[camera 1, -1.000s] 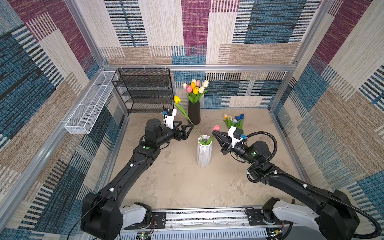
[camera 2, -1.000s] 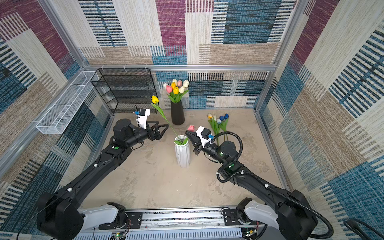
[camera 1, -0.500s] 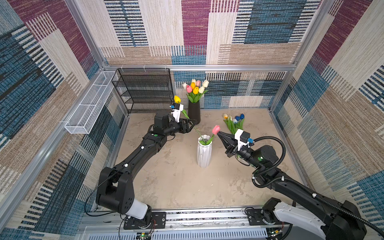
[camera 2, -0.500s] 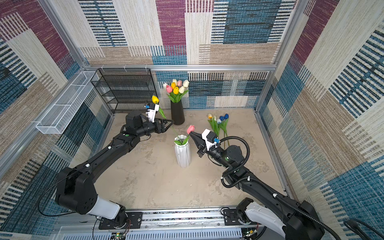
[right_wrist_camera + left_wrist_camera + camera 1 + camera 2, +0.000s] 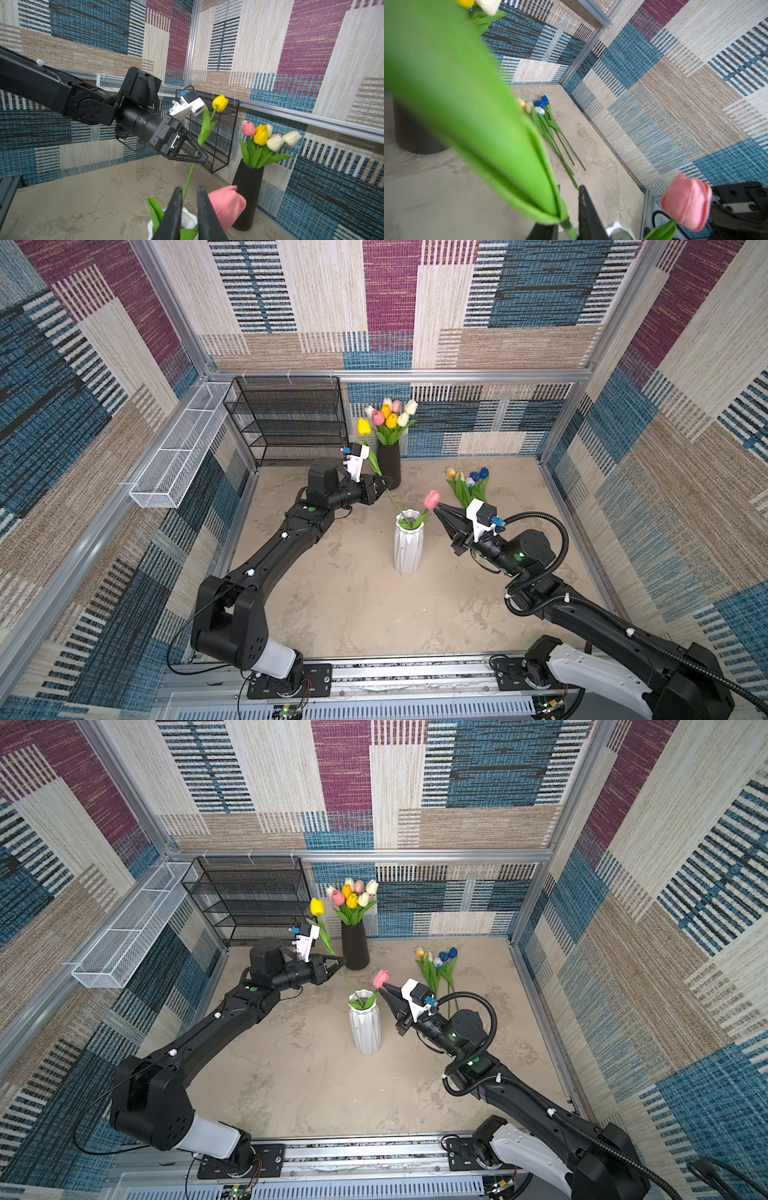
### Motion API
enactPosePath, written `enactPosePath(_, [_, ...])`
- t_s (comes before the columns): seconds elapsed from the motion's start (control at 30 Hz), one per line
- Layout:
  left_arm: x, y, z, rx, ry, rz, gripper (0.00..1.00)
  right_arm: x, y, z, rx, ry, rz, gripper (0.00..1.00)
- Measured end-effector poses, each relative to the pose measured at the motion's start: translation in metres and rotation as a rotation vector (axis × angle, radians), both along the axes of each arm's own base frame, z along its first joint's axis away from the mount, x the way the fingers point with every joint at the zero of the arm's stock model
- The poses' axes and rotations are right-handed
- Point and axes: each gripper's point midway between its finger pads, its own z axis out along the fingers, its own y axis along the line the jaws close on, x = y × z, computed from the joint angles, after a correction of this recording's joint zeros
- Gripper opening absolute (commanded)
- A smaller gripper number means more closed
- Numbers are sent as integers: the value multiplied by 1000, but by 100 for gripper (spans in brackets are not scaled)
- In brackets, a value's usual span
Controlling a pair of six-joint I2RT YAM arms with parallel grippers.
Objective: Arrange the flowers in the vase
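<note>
The white ribbed vase [image 5: 409, 547] stands mid-floor and holds two flowers. The yellow tulip [image 5: 364, 427] leans far back-left out of it. My left gripper [image 5: 384, 485] is shut on its stem, below the leaves; the big green leaf [image 5: 467, 104] fills the left wrist view. The pink tulip [image 5: 432, 499] leans right from the vase rim. My right gripper [image 5: 436, 508] sits just beside that pink head [image 5: 226, 205], its tips a narrow gap apart with nothing between them. Several loose tulips [image 5: 467, 485] with blue, white and yellow heads lie at the back right.
A black vase [image 5: 389, 466] with a bunch of tulips [image 5: 390, 416] stands at the back wall, just behind my left gripper. A black wire shelf [image 5: 286, 418] fills the back left corner. A white wire basket [image 5: 183, 448] hangs on the left wall.
My left gripper has shifted along the yellow tulip's stem and its jaws have shut on it. My right gripper has drawn back slightly from the pink tulip, and its tips have parted a little.
</note>
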Motion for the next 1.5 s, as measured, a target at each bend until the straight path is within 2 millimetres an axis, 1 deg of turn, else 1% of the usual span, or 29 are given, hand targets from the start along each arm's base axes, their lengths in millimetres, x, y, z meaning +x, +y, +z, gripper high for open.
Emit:
enactPosePath(0.1, [-3,-2,4,-3,-8,-5,14,1,1,-4,-11,11,-1,18])
enactPosePath(0.23, [-6,-2,12,-8,-23,-10,7,2,2,-8,-22,19,-2,19])
enactPosePath(0.33, [-10,-5,22,-14,-42,-17,6,4,3,-9,-31,20,-3,20])
enactPosePath(0.47, [-15,-11,34,-17,-68,-34,4,4,3,-7,-31,13,-4,20])
enactPosePath(0.63, [-28,-19,48,-1,-109,-59,0,3,2,-7,-35,8,-5,20])
enactPosePath(0.77, [-38,-27,63,40,-176,-68,0,2,1,-5,-34,1,-6,20])
enactPosePath(0.9, [-50,-35,76,103,-249,-72,0,1,0,-8,-38,1,-8,20])
enactPosePath(1.03, [-60,-41,80,176,-306,-68,0,0,0,-12,-41,6,-8,20])
enactPosePath(1.13, [-68,-45,75,240,-329,-66,0,0,0,-13,-44,5,-9,20])
enactPosePath(1.27, [-70,-44,69,311,-355,-47,0,0,0,-13,-46,1,-10,20])
enactPosePath(1.5, [-74,-46,76,367,-418,-24,0,0,-1,-14,-47,2,-10,20])
